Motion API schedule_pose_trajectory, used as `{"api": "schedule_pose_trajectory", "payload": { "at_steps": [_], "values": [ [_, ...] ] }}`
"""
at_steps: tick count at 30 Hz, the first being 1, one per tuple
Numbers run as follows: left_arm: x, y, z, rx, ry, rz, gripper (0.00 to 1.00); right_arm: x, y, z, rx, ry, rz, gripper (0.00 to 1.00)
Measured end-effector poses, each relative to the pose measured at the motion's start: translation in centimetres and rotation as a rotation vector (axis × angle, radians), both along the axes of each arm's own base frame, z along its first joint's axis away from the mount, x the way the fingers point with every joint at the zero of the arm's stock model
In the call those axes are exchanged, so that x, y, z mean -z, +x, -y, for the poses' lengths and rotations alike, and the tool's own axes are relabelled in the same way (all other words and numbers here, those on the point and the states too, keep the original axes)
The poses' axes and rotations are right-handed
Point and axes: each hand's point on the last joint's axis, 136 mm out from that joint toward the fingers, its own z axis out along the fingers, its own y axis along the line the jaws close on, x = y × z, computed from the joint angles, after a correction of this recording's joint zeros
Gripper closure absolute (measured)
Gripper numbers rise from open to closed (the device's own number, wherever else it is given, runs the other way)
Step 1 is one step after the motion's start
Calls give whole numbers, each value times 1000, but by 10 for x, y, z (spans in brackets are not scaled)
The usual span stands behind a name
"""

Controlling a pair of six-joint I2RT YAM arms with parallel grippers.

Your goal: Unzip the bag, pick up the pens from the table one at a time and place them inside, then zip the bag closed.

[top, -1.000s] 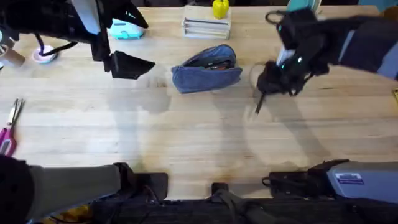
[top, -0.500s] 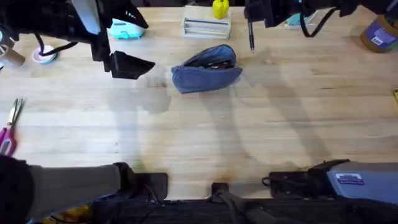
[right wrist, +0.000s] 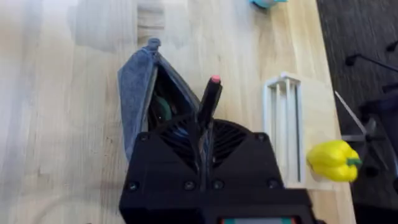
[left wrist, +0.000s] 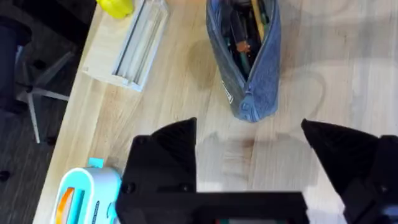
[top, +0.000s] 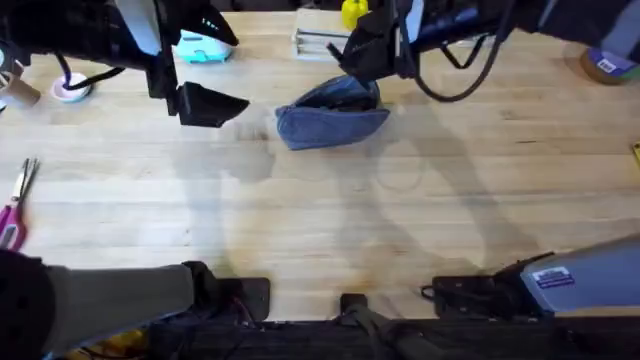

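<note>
- Lying near the desk's (top: 330,210) left edge, pink-handled scissors (top: 14,205) rest flat on the pale, grained wooden planks, well apart from everything else.
- At mid-desk toward the far edge sits the bag (top: 332,115), an elongated blue-grey fabric pouch with rounded ends; its top zipper is parted, and coloured items show inside in both wrist views.
- Left gripper (top: 205,103), black and wedge-shaped, hangs beside the bag's left end without touching it; its fingers (left wrist: 168,149) stand wide apart, with bare wood between them.
- Right gripper (top: 368,50) is poised over the bag's far right part, reaching across from the right; a black cable loops beside it.
- Its fingers are clamped on a slim black pen (right wrist: 208,102), which points toward the far left; a small pink cap marks the exposed end.
- Along the far edge stand a clear ribbed plastic holder (top: 330,42) on a light block, a yellow bell pepper (top: 354,12), and a small teal-and-white device (top: 200,47).
- A white-and-pink round object (top: 70,88) lies by the far left corner; a jar with a purple label stands near the right edge.
</note>
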Motion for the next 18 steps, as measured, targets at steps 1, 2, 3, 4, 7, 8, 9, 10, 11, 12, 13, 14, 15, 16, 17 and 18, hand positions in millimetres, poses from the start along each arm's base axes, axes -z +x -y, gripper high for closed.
{"api": "schedule_pose_trajectory", "payload": {
  "at_steps": [1, 2, 3, 4, 7, 8, 9, 10, 11, 12, 13, 14, 15, 16, 17, 18],
  "values": [
    [0, 0, 0, 0, 0, 0, 8, 5, -1, -3, -20, -7, 0, 967],
    [0, 0, 0, 0, 0, 0, 8, 11, -2, -7, -36, -14, -2, 967],
    [0, 0, 0, 0, 0, 0, 8, 16, -3, -9, -48, -21, -7, 967],
    [0, 0, 0, 0, 0, 0, 8, 23, -4, -12, -61, -30, -14, 968],
    [0, 0, 0, 0, 0, 0, 8, 57, -7, -24, -110, -91, -42, 969],
    [0, 0, 0, 0, 0, 0, 8, 63, -7, -25, -117, -105, -44, 969],
    [0, 0, 0, 0, 0, 0, 8, 69, -7, -26, -122, -120, -45, 969],
    [0, 0, 0, 0, 0, 0, 8, 74, -7, -26, -125, -134, -45, 969],
    [0, 0, 0, 0, 0, 0, 8, 79, -6, -26, -126, -149, -46, 969],
    [0, 0, 0, 0, 0, 0, 8, 82, -7, -25, -127, -161, -48, 969],
    [0, 0, 0, 0, 0, 0, 8, 86, -8, -24, -131, -175, -52, 969],
    [0, 0, 0, 0, 0, 0, 8, 89, -9, -23, -135, -184, -55, 969],
    [0, 0, 0, 0, 0, 0, 8, 90, -10, -22, -140, -192, -58, 969],
    [0, 0, 0, 0, 0, 0, 8, 92, -11, -20, -148, -200, -58, 969],
    [0, 0, 0, 0, 0, 0, 8, 93, -12, -20, -154, -206, -56, 969],
    [0, 0, 0, 0, 0, 0, 8, 93, -13, -19, -161, -211, -53, 969]
  ]
}}
